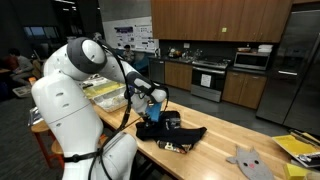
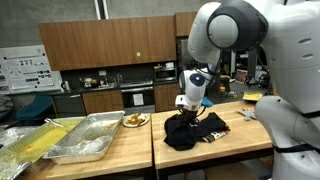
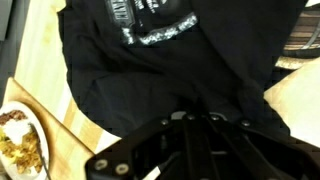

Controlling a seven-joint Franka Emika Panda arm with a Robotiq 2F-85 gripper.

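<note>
A black shirt (image 3: pixel 170 60) with a white print lies crumpled on the wooden table (image 2: pixel 240 140); it shows in both exterior views (image 1: pixel 178 133) (image 2: pixel 203 131). My gripper (image 3: pixel 190 112) points down into it with its fingers pressed together, and fabric is bunched up at the tips. In an exterior view the cloth rises to a small peak under the gripper (image 2: pixel 186 110). In an exterior view the gripper (image 1: pixel 157 104) stands at the cloth's left end. What lies between the fingertips is dark and hard to make out.
A plate of food (image 3: pixel 20 140) (image 2: pixel 135 120) sits just beside the shirt. Metal trays (image 2: pixel 88 140) and yellow sheets (image 2: pixel 28 146) lie further along the table. A grey mitt (image 1: pixel 250 160) and yellow items (image 1: pixel 300 148) lie at the far end. Kitchen cabinets stand behind.
</note>
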